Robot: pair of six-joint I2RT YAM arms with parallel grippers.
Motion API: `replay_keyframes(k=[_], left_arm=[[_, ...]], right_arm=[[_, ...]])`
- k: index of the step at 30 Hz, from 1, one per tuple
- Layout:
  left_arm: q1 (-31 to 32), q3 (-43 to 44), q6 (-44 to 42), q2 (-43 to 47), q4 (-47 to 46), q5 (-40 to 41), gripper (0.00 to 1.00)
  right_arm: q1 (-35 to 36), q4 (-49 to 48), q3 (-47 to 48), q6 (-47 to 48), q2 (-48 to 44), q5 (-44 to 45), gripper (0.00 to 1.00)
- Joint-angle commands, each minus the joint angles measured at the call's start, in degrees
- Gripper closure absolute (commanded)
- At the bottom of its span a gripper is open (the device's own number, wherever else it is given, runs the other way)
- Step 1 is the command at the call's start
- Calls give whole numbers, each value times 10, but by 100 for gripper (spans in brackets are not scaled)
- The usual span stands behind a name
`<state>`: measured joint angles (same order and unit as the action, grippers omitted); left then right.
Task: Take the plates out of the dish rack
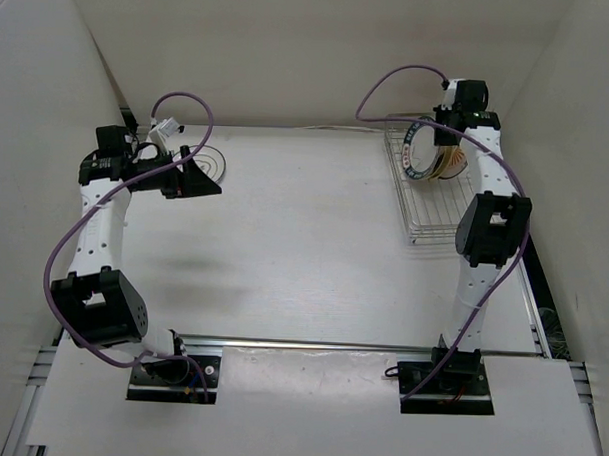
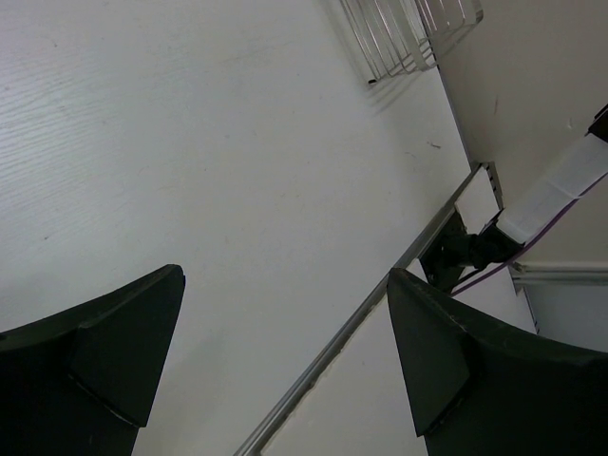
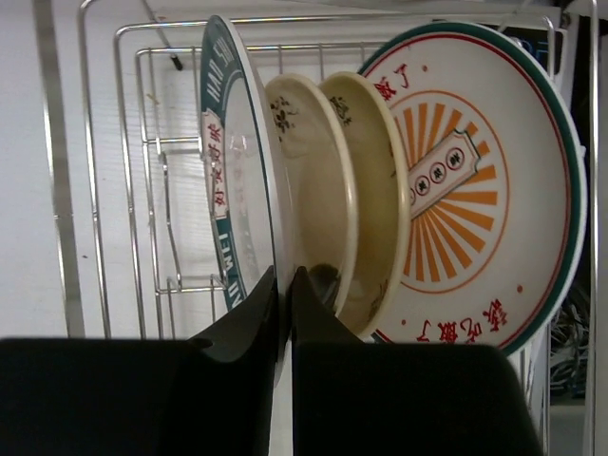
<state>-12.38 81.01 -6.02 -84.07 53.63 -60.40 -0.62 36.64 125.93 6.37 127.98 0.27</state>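
Presently the first extraction is judged to be in hand. The dish rack [image 1: 425, 207] is noted at the far right of the table [image 1: 303, 258], with the plates stood on edge in it, close together. In the right wrist view four are counted, left to right: the lettered plate [image 3: 220, 171], white with a dark rim; two tan plates [image 3: 328, 180]; and the sunburst plate [image 3: 475, 190]. The right gripper [image 3: 283, 290] is placed at the rack's far end, fingers pressed together on the rim of the lettered plate, its edge pinched between them. Whether the plate is raised off the wires cannot be told, as its lower edge is hidden behind the fingers. The left gripper [image 2: 285, 351] is held at the far left, well apart from the rack, fingers spread and nothing between them. Next, a straight lift in the plate's own plane is called for, so that the prongs and the neighbouring tan plate are cleared, followed by a carry to bare table. With so thin a rim pinch, swinging or slipping is to be guarded against.
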Motion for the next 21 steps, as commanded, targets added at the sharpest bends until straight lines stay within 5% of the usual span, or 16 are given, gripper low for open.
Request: replay_keyframes(k=[1, 15, 18, 21], left_arm=[[-2, -2, -14, 35, 3, -16, 1], [-2, -20, -14, 83, 3, -16, 1], [-2, -33, 5, 88, -8, -9, 1], [-2, -38, 15, 88, -20, -3, 1]], right_arm=[[6, -24, 25, -14, -41, 0, 100], [48, -74, 7, -12, -165, 183, 100], [61, -74, -39, -5, -207, 174, 100], [61, -32, -95, -17, -268, 57, 100]])
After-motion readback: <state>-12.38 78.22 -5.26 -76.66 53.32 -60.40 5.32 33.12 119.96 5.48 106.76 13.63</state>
